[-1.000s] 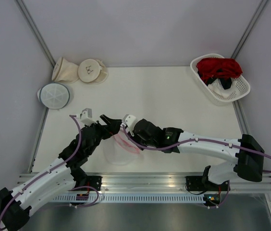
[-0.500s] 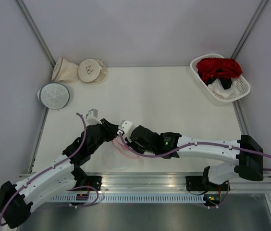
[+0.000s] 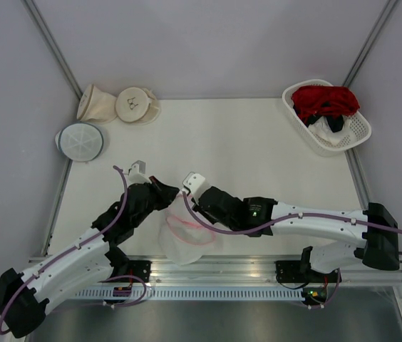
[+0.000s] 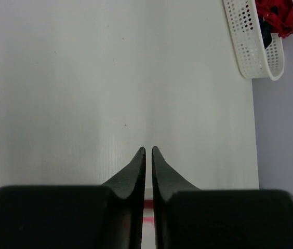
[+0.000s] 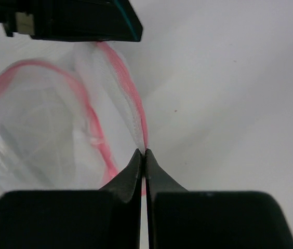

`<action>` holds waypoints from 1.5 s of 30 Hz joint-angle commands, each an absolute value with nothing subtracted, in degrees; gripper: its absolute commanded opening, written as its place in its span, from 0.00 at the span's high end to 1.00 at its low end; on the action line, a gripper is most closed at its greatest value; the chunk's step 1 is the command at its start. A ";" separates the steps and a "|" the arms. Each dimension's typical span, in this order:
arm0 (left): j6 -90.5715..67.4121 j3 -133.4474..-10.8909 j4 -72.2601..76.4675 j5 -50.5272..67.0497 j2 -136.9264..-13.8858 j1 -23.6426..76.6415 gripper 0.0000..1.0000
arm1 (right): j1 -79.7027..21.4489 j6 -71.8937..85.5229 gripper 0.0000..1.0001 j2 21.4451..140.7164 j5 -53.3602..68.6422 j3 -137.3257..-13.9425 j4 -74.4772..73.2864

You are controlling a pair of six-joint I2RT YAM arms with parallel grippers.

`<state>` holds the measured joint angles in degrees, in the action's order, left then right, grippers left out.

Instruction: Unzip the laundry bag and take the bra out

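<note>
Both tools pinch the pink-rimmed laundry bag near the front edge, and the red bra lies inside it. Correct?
No: the top view shows the bra in the white basket at the far right corner. The left tool and right tool do pinch the laundry bag.

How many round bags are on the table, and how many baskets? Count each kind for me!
Beige pouches: 2
Grey-blue-rimmed white pouch: 1
Pink-rimmed laundry bag: 1
White basket: 1
Total: 5
</note>
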<state>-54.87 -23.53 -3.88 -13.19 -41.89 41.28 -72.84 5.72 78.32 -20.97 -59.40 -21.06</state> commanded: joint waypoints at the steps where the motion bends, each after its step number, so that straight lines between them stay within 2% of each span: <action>1: -54.67 -26.89 -5.70 -16.43 -41.22 41.40 0.86 | -73.04 3.78 0.99 75.67 -33.91 -59.24 -22.41; 2: -54.41 -28.03 -6.58 -18.26 -41.13 41.40 0.76 | -72.78 3.08 1.00 75.33 -36.88 -59.06 -22.67; 3: -53.62 -28.73 -7.29 -19.06 -41.05 41.40 0.52 | -72.08 3.25 1.00 75.15 -38.48 -59.24 -22.85; 5: -52.74 -30.49 -8.70 -21.26 -40.61 41.40 0.33 | -70.41 4.12 0.99 75.32 -43.47 -60.72 -24.51; 6: -51.86 -31.02 -9.05 -21.88 -40.34 41.40 0.17 | -68.31 5.26 0.99 75.50 -46.20 -61.25 -25.22; 9: -50.19 -32.25 -10.02 -24.17 -39.11 41.40 0.01 | -63.39 6.41 0.99 76.72 -53.33 -63.71 -27.77; 17: -48.69 -32.78 -11.95 -25.66 -36.83 41.31 0.01 | -51.78 7.91 1.00 85.42 -70.12 -76.44 -33.75; 23: -48.16 -32.08 -13.97 -27.42 -33.67 41.31 0.01 | -51.68 2.73 1.00 89.99 -66.36 -78.23 -34.45; 31: -48.69 -30.23 -15.73 -27.95 -29.45 41.22 0.01 | -58.70 4.92 1.00 99.39 -62.94 -74.79 -39.37; 34: -48.87 -30.41 -16.26 -27.86 -28.66 41.22 0.01 | -61.69 4.92 0.98 100.19 -57.58 -74.97 -39.20; 35: -48.87 -30.32 -16.61 -27.95 -28.48 41.22 0.01 | -62.40 5.01 0.79 100.02 -56.26 -75.06 -39.20; 37: -48.96 -30.24 -16.70 -27.78 -28.04 41.22 0.01 | -63.54 4.92 0.50 98.19 -50.82 -74.97 -37.81; 38: -48.96 -30.23 -16.70 -27.60 -27.95 41.22 0.01 | -63.72 4.75 0.24 97.13 -48.97 -74.54 -36.92; 39: -49.04 -30.23 -16.79 -27.68 -27.95 41.22 0.01 | -63.89 4.66 0.12 95.99 -45.30 -74.27 -36.13; 41: -49.13 -30.23 -16.87 -27.07 -27.95 41.22 0.01 | -63.90 5.01 0.02 92.12 -42.73 -73.83 -34.02; 45: -48.34 -30.23 -16.44 -25.23 -27.77 41.22 0.00 | -63.72 7.64 0.02 84.92 -38.41 -73.48 -30.85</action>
